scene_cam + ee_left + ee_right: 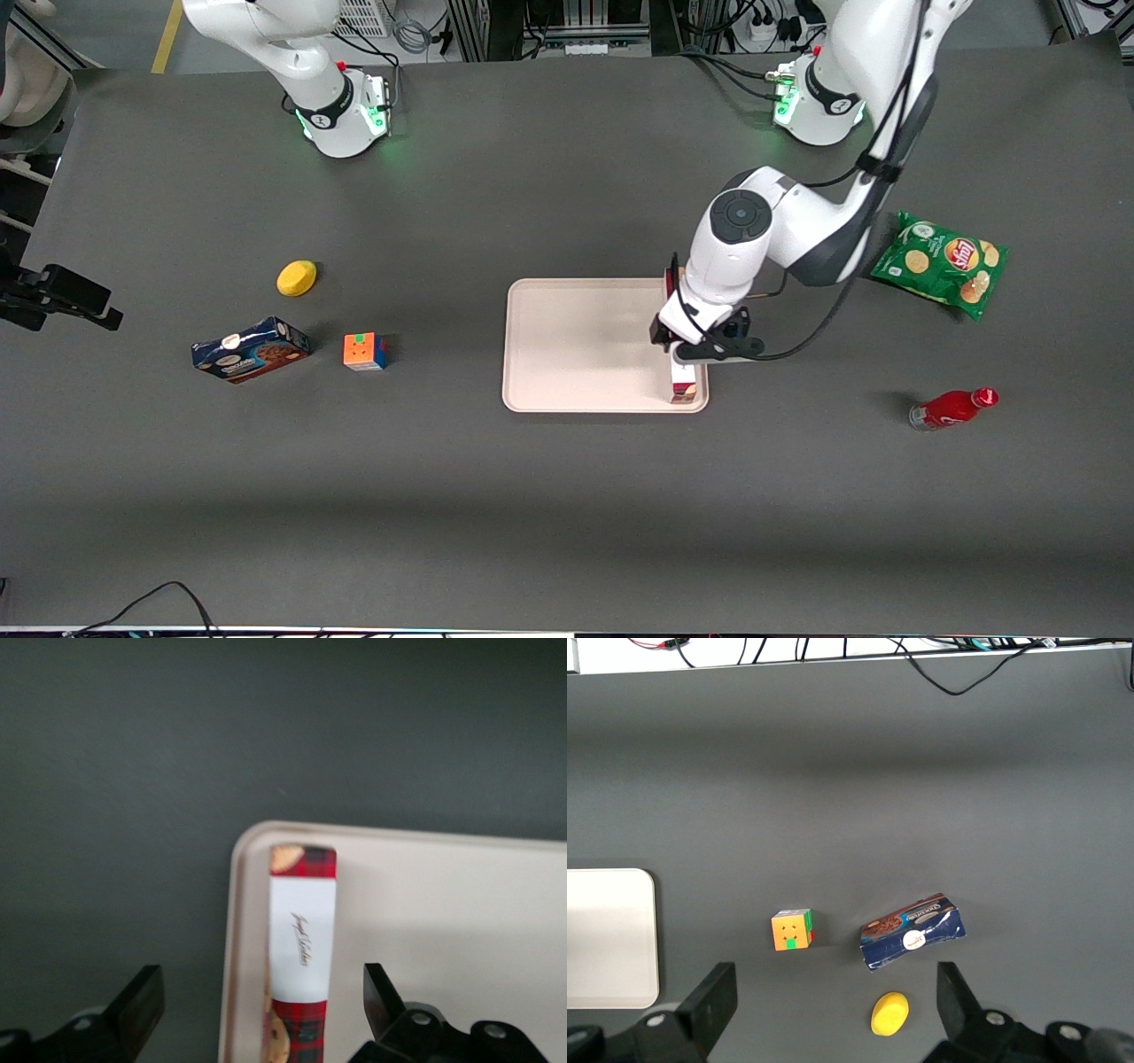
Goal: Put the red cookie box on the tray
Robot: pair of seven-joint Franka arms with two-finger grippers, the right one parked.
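Observation:
The red cookie box (683,385) lies flat in the tray (576,346), along the tray's rim toward the working arm's end of the table. Most of it is hidden under the arm in the front view. My left gripper (687,351) hangs well above the box. In the left wrist view the box (301,939) shows its white label and plaid ends, resting on the tray (443,921) close to its rim. The gripper (261,985) is open, its fingers (142,992) high above and on either side of the box with a gap on each side.
A green chips bag (943,261) and a red bottle (952,409) lie toward the working arm's end. A blue cookie box (251,349), a colour cube (365,352) and a yellow object (297,277) lie toward the parked arm's end.

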